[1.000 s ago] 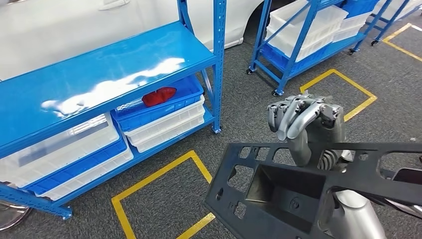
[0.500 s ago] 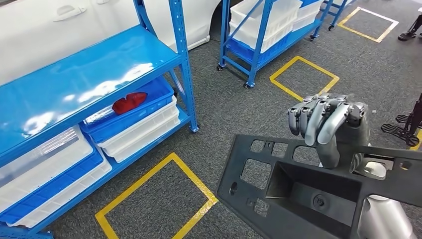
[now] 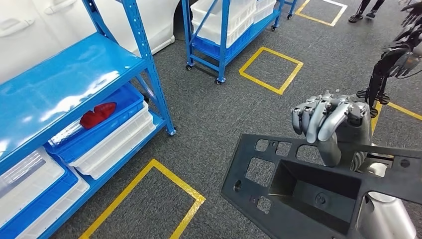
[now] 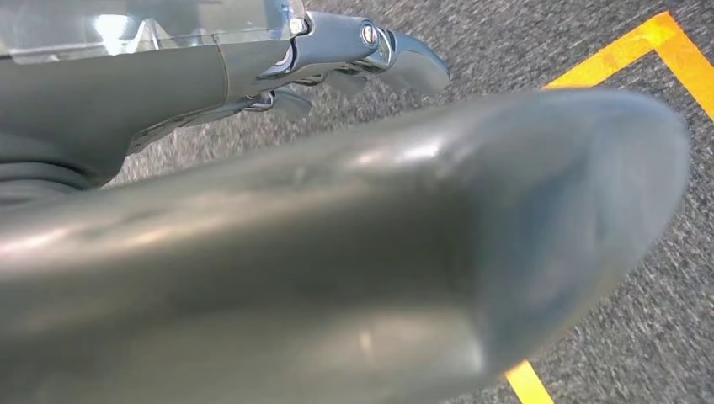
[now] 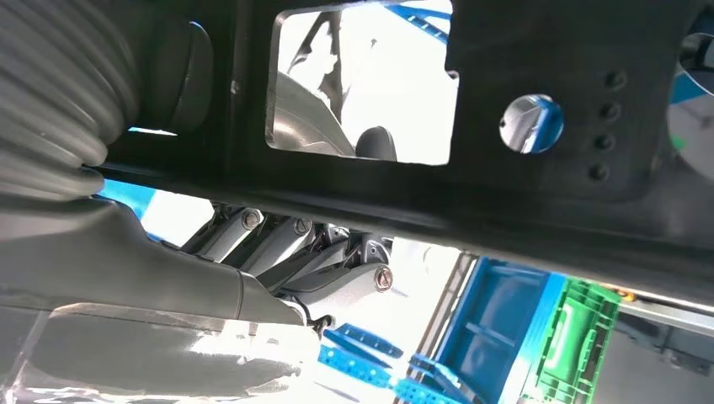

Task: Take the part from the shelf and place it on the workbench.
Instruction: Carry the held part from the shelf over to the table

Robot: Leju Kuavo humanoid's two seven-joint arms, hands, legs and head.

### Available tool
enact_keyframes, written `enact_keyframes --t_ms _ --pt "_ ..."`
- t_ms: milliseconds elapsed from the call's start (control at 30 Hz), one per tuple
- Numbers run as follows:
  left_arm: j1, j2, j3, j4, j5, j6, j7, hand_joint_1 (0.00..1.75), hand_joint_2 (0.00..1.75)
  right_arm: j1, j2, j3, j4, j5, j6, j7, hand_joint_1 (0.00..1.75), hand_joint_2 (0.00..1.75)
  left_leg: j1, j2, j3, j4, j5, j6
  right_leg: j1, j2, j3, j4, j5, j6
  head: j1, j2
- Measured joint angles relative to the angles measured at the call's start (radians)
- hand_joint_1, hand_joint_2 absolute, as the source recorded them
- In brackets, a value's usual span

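Part (image 3: 298, 194), a flat black matte plastic panel with rectangular cut-outs and a deep box-shaped recess, hangs in my right hand (image 3: 331, 122) low at my right side, above grey carpet (image 3: 224, 114) marked with yellow tape squares (image 3: 271, 69). My silver fingers (image 3: 318, 117) curl over its far edge, gripping it; in the right wrist view the panel (image 5: 522, 168) crosses close over the hand (image 5: 278, 252), showing one square window and a round hole. My left hand (image 4: 370, 50) hangs over the carpet, fingers partly seen, so I cannot tell whether it is open or closed. To my left stands a glossy blue steel shelf (image 3: 64, 79) holding white and blue bins, one blue bin (image 3: 109, 127) carrying a red piece (image 3: 97, 114).
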Motion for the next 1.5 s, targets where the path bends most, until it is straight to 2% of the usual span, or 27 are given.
enact_keyframes --t_ms 67,133,233,267,333,400,433,533,600,667,700,733,767,800,833,900,967,1033,1100,1167,1233,1267,1300,1333,1400,1467,1500 --pt "-0.001 -0.001 0.0 0.0 0.0 -0.004 -0.004 0.0 0.0 -0.003 0.0 -0.011 -0.005 0.002 0.006 0.008 1.75 1.75 0.004 0.027 0.007 -0.014 0.007 0.009 0.004 -0.046 -0.02 0.039 -0.026 0.008 0.003 0.0" --pt "-0.001 -0.002 0.0 0.0 0.001 -0.005 -0.007 0.0 0.0 -0.009 0.001 -0.017 -0.006 0.001 0.011 0.014 1.75 1.75 0.003 0.048 0.009 -0.017 0.007 0.015 0.003 -0.098 -0.058 0.117 -0.072 0.013 0.005 0.0" --pt "-0.001 -0.002 0.0 0.0 0.002 -0.008 -0.014 0.0 0.0 -0.014 0.006 -0.021 -0.003 -0.005 0.02 0.03 1.75 1.75 0.001 0.083 0.008 -0.011 0.002 0.015 -0.006 -0.117 -0.123 0.253 -0.117 0.024 0.005 0.0" --pt "-0.002 -0.002 0.0 0.0 0.002 -0.01 -0.016 0.0 0.0 -0.02 0.01 -0.023 -0.002 -0.008 0.023 0.037 1.75 1.75 0.001 0.097 0.008 -0.008 -0.001 0.013 -0.009 -0.121 -0.121 0.251 -0.106 0.027 0.005 0.0" --pt "-0.005 -0.003 0.0 0.0 0.001 -0.014 -0.021 0.0 0.0 -0.032 0.018 -0.026 0.0 -0.006 0.027 0.05 1.75 1.75 0.002 0.119 0.008 0.003 -0.011 0.005 -0.014 -0.146 -0.064 0.148 -0.054 0.031 0.005 0.0" --pt "-0.007 -0.002 0.0 0.0 0.0 -0.018 -0.025 0.0 0.0 -0.041 0.032 -0.026 -0.001 0.007 0.027 0.062 1.75 1.75 -0.002 0.137 0.008 0.014 -0.022 -0.007 -0.009 -0.179 -0.011 0.049 -0.024 0.022 0.005 0.0" --pt "-0.008 -0.002 0.0 0.0 -0.001 -0.02 -0.026 0.0 0.0 -0.043 0.04 -0.025 -0.001 0.015 0.025 0.066 1.75 1.75 -0.004 0.145 0.009 0.018 -0.026 -0.013 -0.005 -0.187 -0.002 0.029 -0.024 0.015 0.004 0.0" --pt "-0.012 -0.002 0.0 0.0 -0.003 -0.022 -0.03 0.0 0.0 -0.044 0.062 -0.024 -0.004 0.043 0.02 0.074 1.75 1.75 -0.002 0.162 0.015 0.019 -0.034 -0.031 0.0 -0.16 -0.005 0.027 -0.024 -0.008 0.003 0.0" --pt "-0.012 -0.003 0.0 0.0 -0.004 -0.022 -0.032 0.0 0.0 -0.051 0.078 -0.023 -0.007 0.055 0.019 0.08 1.75 1.75 0.003 0.132 0.001 0.06 -0.068 -0.039 -0.002 -0.142 -0.005 0.023 -0.021 -0.022 0.002 0.0" --pt "-0.009 -0.003 0.0 0.0 -0.005 -0.022 -0.035 0.0 0.0 -0.065 0.098 -0.019 -0.005 0.06 0.024 0.088 1.75 1.75 0.004 0.087 -0.054 0.18 -0.133 -0.04 0.0 -0.123 -0.006 0.021 -0.019 -0.031 0.001 0.0" --pt "-0.008 -0.003 0.0 0.0 -0.005 -0.022 -0.035 0.0 0.0 -0.072 0.108 -0.015 -0.002 0.06 0.028 0.094 1.75 1.75 0.004 0.077 -0.089 0.249 -0.16 -0.039 0.003 -0.112 -0.007 0.022 -0.018 -0.034 0.001 0.0" --pt "-0.007 -0.003 0.0 0.0 -0.005 -0.022 -0.035 0.0 0.0 -0.078 0.119 -0.009 0.003 0.059 0.032 0.099 1.75 1.75 0.003 0.072 -0.116 0.299 -0.172 -0.037 0.006 -0.098 -0.008 0.022 -0.017 -0.036 0.0 0.0" --pt "-0.007 -0.003 0.0 0.0 -0.006 -0.021 -0.036 0.0 0.0 -0.083 0.13 -0.002 0.009 0.058 0.034 0.105 1.75 1.75 0.002 0.07 -0.126 0.314 -0.164 -0.034 0.009 -0.084 -0.007 0.022 -0.016 -0.037 0.0 0.0" --pt "-0.006 -0.004 0.0 0.0 -0.007 -0.021 -0.036 0.0 0.0 -0.089 0.14 0.006 0.016 0.058 0.034 0.109 1.75 1.75 0.002 0.066 -0.118 0.286 -0.136 -0.028 0.012 -0.071 -0.006 0.022 -0.016 -0.038 0.0 0.0" --pt "-0.006 -0.004 0.0 0.0 -0.008 -0.02 -0.036 0.0 0.0 -0.096 0.151 0.014 0.024 0.056 0.034 0.113 1.75 1.75 0.001 0.057 -0.093 0.226 -0.096 -0.021 0.014 -0.057 -0.005 0.022 -0.015 -0.038 0.0 0.0" --pt "-0.005 -0.002 0.0 0.0 -0.008 -0.017 -0.036 0.0 0.0 -0.115 0.17 0.032 0.049 0.048 0.034 0.116 1.75 1.75 -0.001 0.012 -0.036 0.092 -0.036 -0.009 0.015 -0.033 -0.005 0.023 -0.013 -0.034 0.001 0.0" --pt "-0.007 0.0 0.0 0.0 -0.004 -0.014 -0.037 0.0 0.0 -0.134 0.188 0.049 0.082 0.037 0.035 0.121 1.75 1.75 -0.004 -0.013 -0.013 0.034 -0.022 -0.005 0.011 -0.011 -0.01 0.023 -0.008 -0.024 0.0 0.0" --pt "-0.012 0.0 0.0 0.0 -0.005 -0.016 -0.039 0.0 0.0 -0.155 0.207 0.064 0.121 0.033 0.033 0.132 1.75 1.75 -0.004 0.007 -0.007 0.021 -0.015 0.0 0.006 0.007 -0.016 0.02 -0.001 -0.012 -0.001 0.0" --pt "-0.016 0.0 0.0 0.0 -0.012 -0.025 -0.042 0.0 0.0 -0.188 0.23 0.081 0.17 0.036 0.023 0.144 1.75 1.75 -0.002 0.034 0.001 0.002 -0.003 0.01 0.01 -0.025 -0.032 0.048 -0.021 -0.004 0.0 0.0" --pt "-0.017 0.0 0.0 0.0 -0.019 -0.035 -0.045 0.0 0.0 -0.219 0.252 0.096 0.218 0.041 0.013 0.15 1.75 1.75 -0.004 0.061 0.003 -0.007 0.003 0.017 0.012 -0.087 -0.081 0.153 -0.081 0.0 0.002 0.0" --pt "-0.017 0.001 0.0 0.0 -0.021 -0.039 -0.045 0.0 0.0 -0.234 0.267 0.107 0.257 0.042 0.01 0.153 1.75 1.75 -0.006 0.086 0.001 -0.007 0.003 0.018 0.006 -0.114 -0.136 0.274 -0.129 0.007 0.003 0.0" --pt "-0.017 0.001 0.0 0.0 -0.021 -0.039 -0.045 0.0 0.0 -0.237 0.272 0.111 0.272 0.042 0.01 0.153 1.75 1.75 -0.006 0.097 0.001 -0.006 0.002 0.017 0.002 -0.119 -0.144 0.295 -0.129 0.01 0.003 0.0" --pt "-0.017 0.001 0.0 0.0 -0.021 -0.04 -0.045 0.0 0.0 -0.241 0.276 0.114 0.284 0.042 0.01 0.154 1.75 1.75 -0.006 0.108 0.001 -0.005 0.001 0.016 -0.001 -0.124 -0.132 0.274 -0.111 0.013 0.004 0.0" --pt "-0.017 0.001 0.0 0.0 -0.021 -0.04 -0.045 0.0 0.0 -0.246 0.279 0.117 0.292 0.042 0.01 0.154 1.75 1.75 -0.006 0.118 0.001 -0.002 -0.002 0.013 -0.004 -0.133 -0.101 0.216 -0.08 0.014 0.004 0.0" --pt "-0.017 0.001 -0.001 0.0 -0.021 -0.04 -0.046 0.0 0.0 -0.257 0.285 0.123 0.304 0.042 0.01 0.154 1.75 1.75 -0.008 0.136 0.002 0.005 -0.01 0.004 0.0 -0.175 -0.03 0.077 -0.032 0.008 0.003 0.0" --pt "-0.018 0.001 -0.001 0.0 -0.021 -0.04 -0.047 0.0 0.0 -0.264 0.292 0.127 0.313 0.041 0.01 0.154 1.75 1.75 -0.013 0.152 0.003 0.011 -0.017 -0.007 0.009 -0.197 -0.002 0.017 -0.023 -0.004 0.002 0.0" --pt "-0.018 0.001 -0.001 0.0 -0.021 -0.04 -0.047 0.0 0.0 -0.265 0.294 0.129 0.317 0.041 0.01 0.154 1.75 1.75 -0.015 0.16 0.004 0.011 -0.019 -0.012 0.012 -0.187 -0.004 0.016 -0.021 -0.01 0.002 0.0"
